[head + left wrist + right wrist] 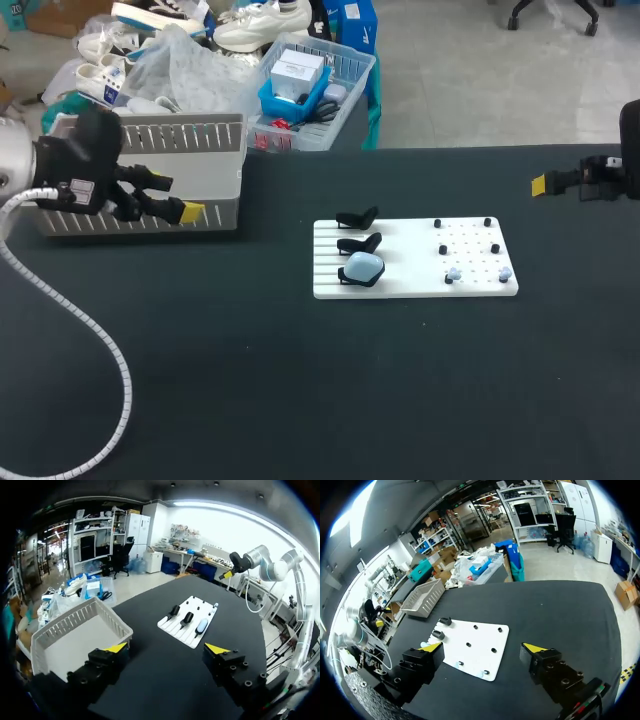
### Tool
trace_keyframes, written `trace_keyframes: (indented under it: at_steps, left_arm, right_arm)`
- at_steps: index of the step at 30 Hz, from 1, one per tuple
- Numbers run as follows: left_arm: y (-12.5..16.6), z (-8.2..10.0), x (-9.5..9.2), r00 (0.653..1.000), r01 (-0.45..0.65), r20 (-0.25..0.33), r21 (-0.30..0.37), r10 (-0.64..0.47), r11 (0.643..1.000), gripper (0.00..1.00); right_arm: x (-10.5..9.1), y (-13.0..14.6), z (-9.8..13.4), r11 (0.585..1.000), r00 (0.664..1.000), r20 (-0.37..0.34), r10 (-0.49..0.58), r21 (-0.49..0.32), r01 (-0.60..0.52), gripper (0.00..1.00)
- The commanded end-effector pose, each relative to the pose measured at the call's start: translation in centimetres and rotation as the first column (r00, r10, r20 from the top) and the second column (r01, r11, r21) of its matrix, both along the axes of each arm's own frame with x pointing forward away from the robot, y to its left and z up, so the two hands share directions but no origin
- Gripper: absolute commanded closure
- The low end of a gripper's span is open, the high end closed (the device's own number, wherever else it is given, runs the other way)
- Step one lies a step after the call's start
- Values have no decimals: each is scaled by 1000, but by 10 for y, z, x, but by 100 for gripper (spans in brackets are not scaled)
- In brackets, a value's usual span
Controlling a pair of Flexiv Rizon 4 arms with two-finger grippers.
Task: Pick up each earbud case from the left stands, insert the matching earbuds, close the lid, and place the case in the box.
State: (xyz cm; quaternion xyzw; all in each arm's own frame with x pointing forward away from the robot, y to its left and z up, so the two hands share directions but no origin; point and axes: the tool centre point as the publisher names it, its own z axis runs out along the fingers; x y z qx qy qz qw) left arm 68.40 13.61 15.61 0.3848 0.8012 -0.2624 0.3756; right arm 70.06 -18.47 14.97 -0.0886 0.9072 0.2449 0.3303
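**Operator:** Now, where is the case, and what are the grippers doing?

**Arm:** 1 pale blue case (362, 267) sits on the nearest of 3 stands (357, 217) on the white board (400, 285); the other 2 stands are bare. My left gripper (166, 648) hangs wide open at the basket (140, 130), well apart from the board. My right gripper (483, 648) is wide open too, holding nothing.

**Operator:** How will the case handle?

**Arm:** I judge it light, rigid, smooth and rounded, so it may slip. Grip across its 2 broader sides with moderate force. The 2 pale earbuds (453, 273) are tiny; pinch gently.
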Motion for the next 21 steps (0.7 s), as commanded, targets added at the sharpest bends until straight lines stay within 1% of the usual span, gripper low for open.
trace_keyframes:
  at_steps: [1, 3, 4, 10, 13, 15, 19, 21]
  left_arm:
    - [-8, -8, 4, 961, 260, 129, -124, -244, 958, 0]
    - [-14, -8, 3, 947, 306, 137, -118, -290, 945, 0]
    - [-17, -9, 2, 939, 327, 154, -115, -308, 938, 0]
    - [-31, -8, 2, 890, 435, 204, -111, -408, 894, 0]
    - [-42, -10, 3, 863, 478, 243, -108, -443, 872, 0]
    - [-50, -12, 3, 854, 495, 250, -115, -457, 861, 0]
    - [-66, -14, -3, 825, 535, 287, -116, -488, 837, 0]
    - [-73, -19, -7, 813, 551, 290, -102, -505, 828, 0]
  right_arm:
    - [0, 0, 0, 1000, 1000, 0, 1, 0, -1, 0]
    - [0, 0, 0, 1000, 1000, 0, 1, 0, -1, 0]
    - [0, 0, 0, 1000, 1000, 0, 1, 0, -1, 0]
    - [0, 0, 0, 1000, 1000, 0, 1, 0, -1, 0]
    - [0, 0, 0, 1000, 1000, 0, 1, 0, -1, 0]
    - [0, 0, 0, 1000, 1000, 0, 1, 0, -1, 0]
    - [0, 0, 0, 1000, 1000, 0, 1, 0, -1, 0]
    - [0, 0, 0, 1000, 1000, 0, 1, 0, -1, 0]
